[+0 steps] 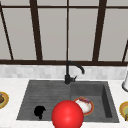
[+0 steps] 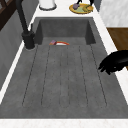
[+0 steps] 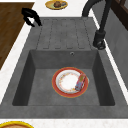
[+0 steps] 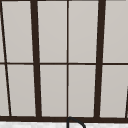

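Note:
My left hand (image 1: 39,111) hovers over the front edge of the ribbed drainboard (image 1: 42,98), left of the basin. The left side view shows this hand (image 2: 113,62) with its fingers hanging relaxed and apart, holding nothing. In the right side view the hand (image 3: 31,16) is at the drainboard's corner. A red-rimmed white plate (image 1: 86,106) lies in the basin (image 3: 37,82), with a small purple and red packet (image 3: 80,82) on its back side. A large red ball (image 1: 67,115) covers the sink's front edge in the front view.
A black faucet (image 1: 68,75) stands behind the sink's middle. On the left counter is a yellow plate with food (image 1: 3,99), and on the right counter another (image 1: 124,110). A white jar (image 1: 125,83) stands at the back right. A window (image 4: 67,57) runs behind.

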`<state>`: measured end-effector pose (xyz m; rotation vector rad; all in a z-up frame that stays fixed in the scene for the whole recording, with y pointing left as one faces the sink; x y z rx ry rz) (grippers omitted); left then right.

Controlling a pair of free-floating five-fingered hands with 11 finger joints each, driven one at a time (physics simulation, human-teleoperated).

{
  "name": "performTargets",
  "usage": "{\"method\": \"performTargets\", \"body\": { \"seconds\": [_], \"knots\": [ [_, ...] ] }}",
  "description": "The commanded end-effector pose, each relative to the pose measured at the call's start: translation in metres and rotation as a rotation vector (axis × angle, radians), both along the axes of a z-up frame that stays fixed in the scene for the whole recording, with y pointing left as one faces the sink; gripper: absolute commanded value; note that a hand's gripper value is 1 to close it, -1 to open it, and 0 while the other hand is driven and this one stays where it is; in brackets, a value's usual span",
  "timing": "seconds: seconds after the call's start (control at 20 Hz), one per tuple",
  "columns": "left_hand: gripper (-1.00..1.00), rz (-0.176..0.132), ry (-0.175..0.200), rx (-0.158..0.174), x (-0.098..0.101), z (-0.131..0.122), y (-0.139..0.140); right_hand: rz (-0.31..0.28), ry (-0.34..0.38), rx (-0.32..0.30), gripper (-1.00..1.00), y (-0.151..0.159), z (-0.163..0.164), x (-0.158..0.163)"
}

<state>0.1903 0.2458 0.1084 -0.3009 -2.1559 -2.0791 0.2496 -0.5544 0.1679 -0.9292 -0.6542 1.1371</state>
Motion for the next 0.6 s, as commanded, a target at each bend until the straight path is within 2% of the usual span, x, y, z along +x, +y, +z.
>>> {"method": "performTargets", "body": {
  "seconds": [0.0, 0.1, 0.2, 0.55],
  "knots": [
    [0.0, 0.0, 0.0, 0.0, 0.0, 0.0, 0.0, 0.015, -0.031, -0.006, -1.0, 0.03, -0.001, -0.004],
    [0.0, 0.0, 0.0, 0.0, 0.0, 0.0, 0.0, 0.027, -0.043, -0.011, -1.0, 0.042, -0.001, -0.009],
    [0.0, 0.0, 0.0, 0.0, 0.0, 0.0, 0.0, 0.058, -0.025, -0.013, -1.0, 0.052, 0.001, -0.012],
    [0.0, 0.0, 0.0, 0.0, 0.0, 0.0, 0.0, 0.125, -0.032, 0.02, -1.0, 0.091, 0.0, -0.022]
  ]
}}
